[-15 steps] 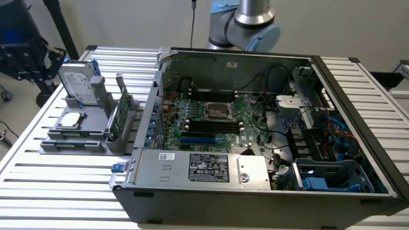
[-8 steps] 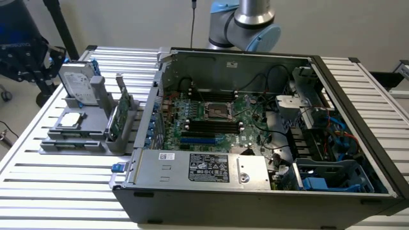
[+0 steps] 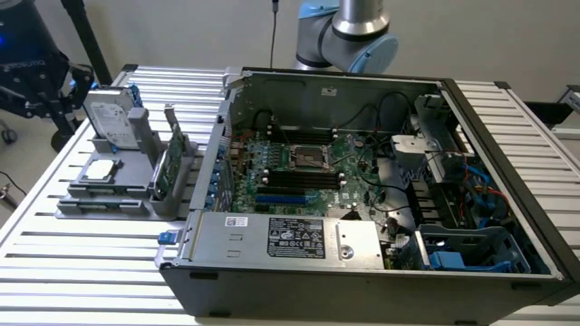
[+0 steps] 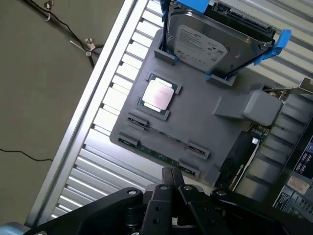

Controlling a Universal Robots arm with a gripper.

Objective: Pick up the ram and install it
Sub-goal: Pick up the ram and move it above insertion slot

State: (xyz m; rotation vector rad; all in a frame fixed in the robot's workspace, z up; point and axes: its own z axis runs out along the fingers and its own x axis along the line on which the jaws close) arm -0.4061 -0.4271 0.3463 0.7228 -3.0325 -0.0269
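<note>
Gripper (image 4: 171,177): black fingers pressed together, nothing between them; tips hang just over the near edge of the gray holder (image 4: 205,117)
Ram (image 4: 159,155): thin green stick standing on edge in the holder's outer slot, just beyond the fingertips; not gripped
CPU (image 4: 157,94): flat in its pocket; between ram and hard drive
Hard drive (image 4: 203,41): silver, blue rails; upright in the holder's far slot
Expansion card (image 3: 172,159): upright in the holder; next to the case
Computer case (image 3: 317,285): open on the slatted table (image 3: 91,258); motherboard (image 3: 299,170) exposed
Arm (image 3: 349,27): behind the case
</note>
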